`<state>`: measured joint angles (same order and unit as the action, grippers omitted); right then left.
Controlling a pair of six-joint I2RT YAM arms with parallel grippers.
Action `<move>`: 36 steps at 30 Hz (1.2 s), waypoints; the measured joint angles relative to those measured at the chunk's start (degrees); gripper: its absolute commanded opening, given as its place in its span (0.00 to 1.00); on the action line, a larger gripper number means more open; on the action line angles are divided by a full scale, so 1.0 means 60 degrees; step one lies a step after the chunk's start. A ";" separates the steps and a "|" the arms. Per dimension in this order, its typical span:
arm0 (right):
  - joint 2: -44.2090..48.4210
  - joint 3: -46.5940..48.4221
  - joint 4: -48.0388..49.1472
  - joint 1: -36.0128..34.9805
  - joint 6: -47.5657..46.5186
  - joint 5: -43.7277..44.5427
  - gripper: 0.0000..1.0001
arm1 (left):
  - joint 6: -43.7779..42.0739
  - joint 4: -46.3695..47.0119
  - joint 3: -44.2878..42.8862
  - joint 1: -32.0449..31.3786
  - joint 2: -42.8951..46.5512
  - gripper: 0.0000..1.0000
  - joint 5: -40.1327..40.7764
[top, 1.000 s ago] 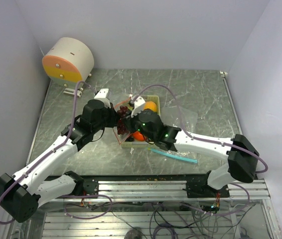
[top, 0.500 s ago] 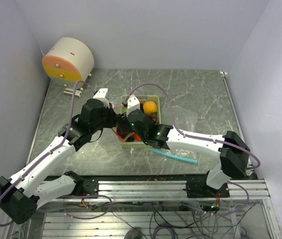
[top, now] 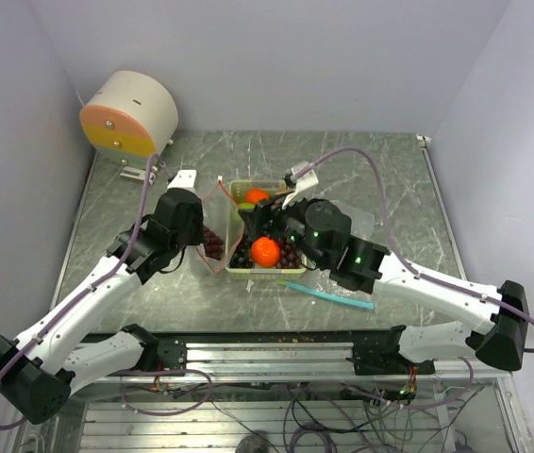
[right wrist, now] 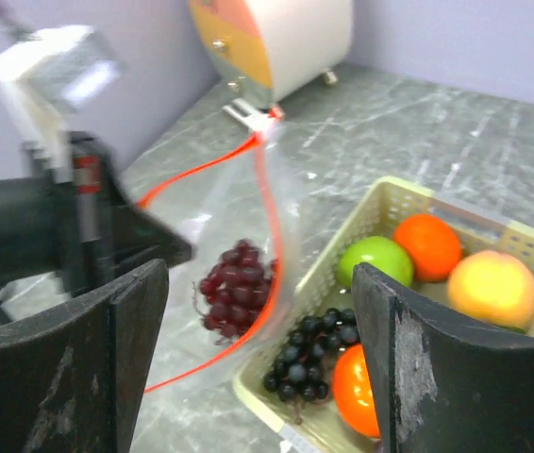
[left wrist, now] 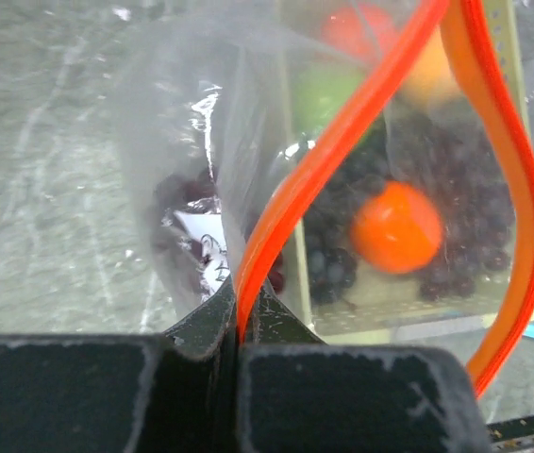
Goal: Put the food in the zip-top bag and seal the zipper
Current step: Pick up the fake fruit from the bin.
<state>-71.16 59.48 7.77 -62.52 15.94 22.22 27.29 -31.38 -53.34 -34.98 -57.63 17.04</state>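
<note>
**Zip-top bag of clear, crinkly plastic [left wrist: 168,113] held by its mouth beside the basket**

I see the bag just beside the pale yellow-green mesh basket [right wrist: 375,212], on the side of the left arm [top: 88,307], with its mouth gaping. The left gripper [left wrist: 239,321] is clamped tight on the red-orange zipper strip [left wrist: 342,142]. One bunch of dark purple grapes [right wrist: 234,288] lies inside the bag. The right gripper [right wrist: 259,283] hangs above the basket, its fingers spread wide and nothing between them.

In the basket I count a round green fruit [right wrist: 373,260], a round orange fruit [right wrist: 427,243], a yellow-orange fruit [right wrist: 493,288], a red-orange fruit [right wrist: 357,389] and two more bunches of dark grapes [right wrist: 307,354].

The basket sits about mid-way across a grey-green marbled tabletop [top: 371,160], closed in by pale lavender walls [top: 295,57]. Well beyond the basket, toward the far corner on the left arm's side, stands a round cream drum with an orange-and-yellow face [top: 135,111]. A thin teal-blue strip [top: 331,296] lies flat just in front of the basket; I cannot tell whether it belongs to the bag.

From above, the right arm [top: 418,283] covers part of the basket and hides the yellow-orange fruit. Through the left wrist camera the basket's contents are only soft smears behind plastic. A pale clear sheet [top: 359,219] lies just past the basket on the right arm's side; I cannot make out what it is.
</note>
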 measured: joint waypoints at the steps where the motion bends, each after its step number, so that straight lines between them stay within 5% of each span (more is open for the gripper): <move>1: 0.0015 0.0076 -0.0131 0.0102 0.0113 0.0120 0.77 | -0.0033 -0.0160 -0.0095 0.0000 0.0029 0.07 0.0149; 12: -0.1803 0.0211 -0.2266 0.2306 0.1282 -0.0208 0.76 | -0.0878 -0.2306 -0.1872 0.0000 0.1213 0.07 0.1923; 26: -0.4014 0.0226 -0.3279 0.2685 0.1417 -0.0291 0.72 | -0.0532 -0.1151 0.0470 0.0000 0.0171 0.07 0.0896; 29: -0.4211 0.0280 -0.3282 0.2779 0.1410 -0.0299 0.59 | -0.0503 -0.0933 0.0470 0.0000 0.0222 0.07 0.0863; 34: -0.4656 0.0404 -0.3268 0.2823 0.1344 -0.0339 0.09 | -0.0470 -0.0772 0.0470 0.0000 0.0401 0.07 0.0863; 36: -0.4721 0.0455 -0.3253 0.2820 0.1286 -0.0361 0.00 | -0.0466 -0.0710 0.0470 0.0000 0.0466 0.07 0.0867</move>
<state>-99.48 62.22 -11.75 -45.60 23.66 20.05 24.49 -35.64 -50.52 -34.98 -54.83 22.24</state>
